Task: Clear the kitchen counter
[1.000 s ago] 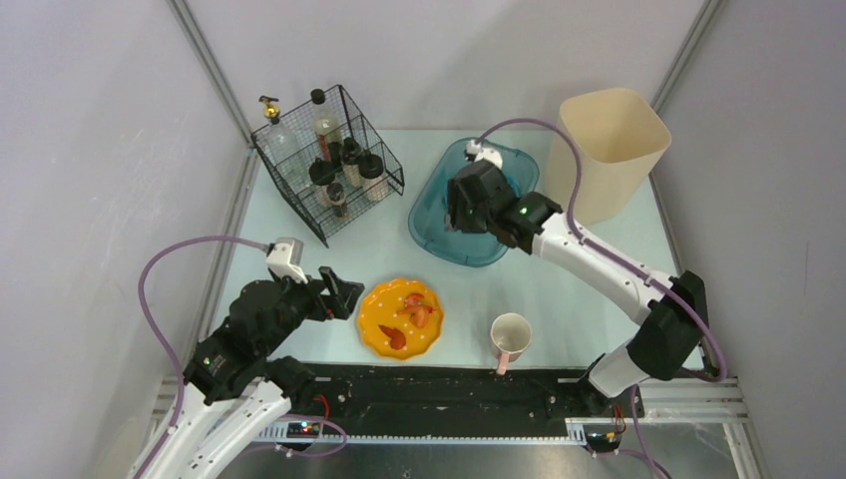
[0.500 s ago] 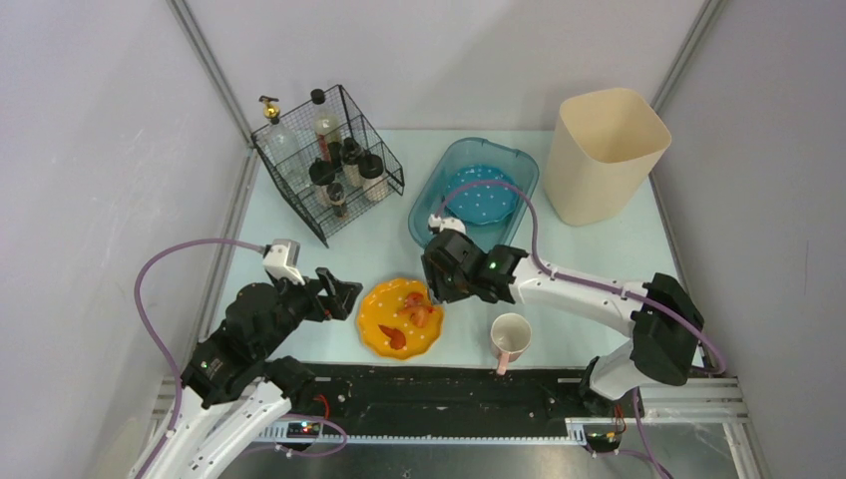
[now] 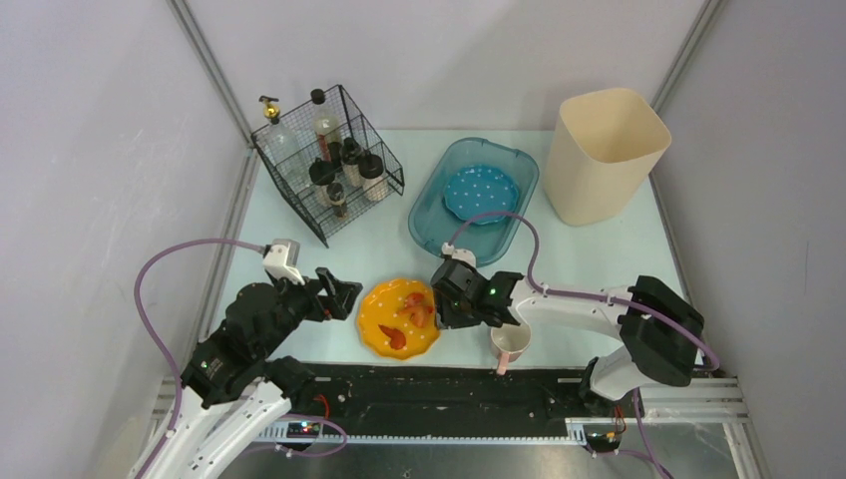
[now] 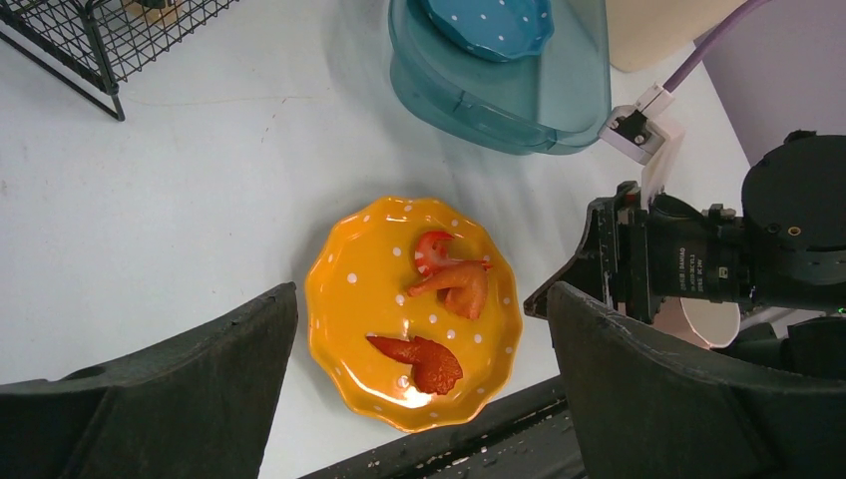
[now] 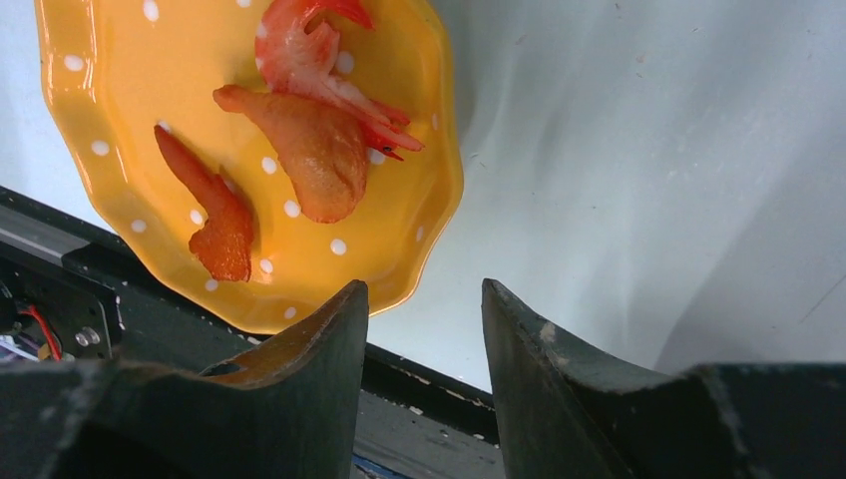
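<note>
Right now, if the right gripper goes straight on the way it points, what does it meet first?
Most likely the rim of the orange white-dotted scalloped plate, just ahead of the right gripper; depth is unclear, so it might touch the pale mint-blue counter beside it.

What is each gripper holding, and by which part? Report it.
Nothing is held. The left gripper stands open beside the plate; the right gripper, open, hovers at the plate's rim, gripping nothing.
</note>
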